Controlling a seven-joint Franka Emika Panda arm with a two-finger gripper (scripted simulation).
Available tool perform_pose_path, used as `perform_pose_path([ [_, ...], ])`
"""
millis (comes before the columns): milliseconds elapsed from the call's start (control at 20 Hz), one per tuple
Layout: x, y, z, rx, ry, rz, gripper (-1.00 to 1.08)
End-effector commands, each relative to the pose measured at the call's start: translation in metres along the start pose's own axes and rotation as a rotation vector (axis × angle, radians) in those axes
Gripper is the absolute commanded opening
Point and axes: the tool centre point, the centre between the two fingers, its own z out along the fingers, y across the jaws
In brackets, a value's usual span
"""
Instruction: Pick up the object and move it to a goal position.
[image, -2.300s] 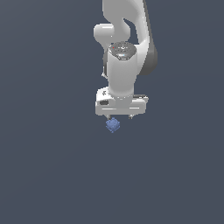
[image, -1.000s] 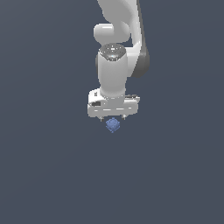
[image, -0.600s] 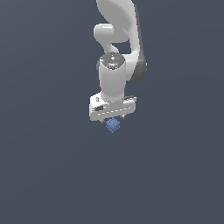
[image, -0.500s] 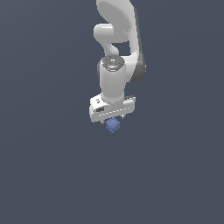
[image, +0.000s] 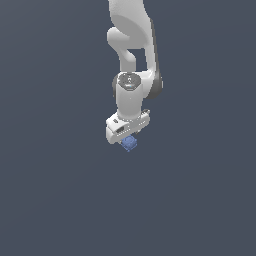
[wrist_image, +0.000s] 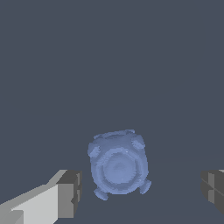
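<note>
The object, a tiny blue block with bumpy facets (image: 130, 144), lies on the dark grey floor right under the white hand. In the wrist view the block (wrist_image: 118, 165) sits between the two fingers, nearer one finger (wrist_image: 68, 194) than the other (wrist_image: 214, 186), with a gap on each side. My gripper (image: 128, 140) is open around the block and touches it on neither side (wrist_image: 141, 189). In the exterior view the hand hides the fingers and part of the block.
A plain dark grey floor (image: 60, 190) fills both views. The white arm (image: 131, 45) rises straight above the hand. No goal marker shows.
The hand has turned about its vertical axis and come down a little over the block. The block has stayed where it was.
</note>
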Motion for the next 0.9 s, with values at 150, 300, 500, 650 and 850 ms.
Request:
perform_pose_path([
  [150,-0.008,-0.007,0.014,0.004,-0.003,-0.101,1.0],
  [300,-0.011,-0.01,0.018,0.006,-0.004,-0.135,1.0],
  [500,-0.013,-0.011,0.021,0.007,-0.005,-0.16,1.0],
  [650,-0.013,-0.011,0.021,0.007,-0.005,-0.158,1.0],
  [850,-0.013,-0.012,0.027,0.007,-0.005,-0.158,1.0],
])
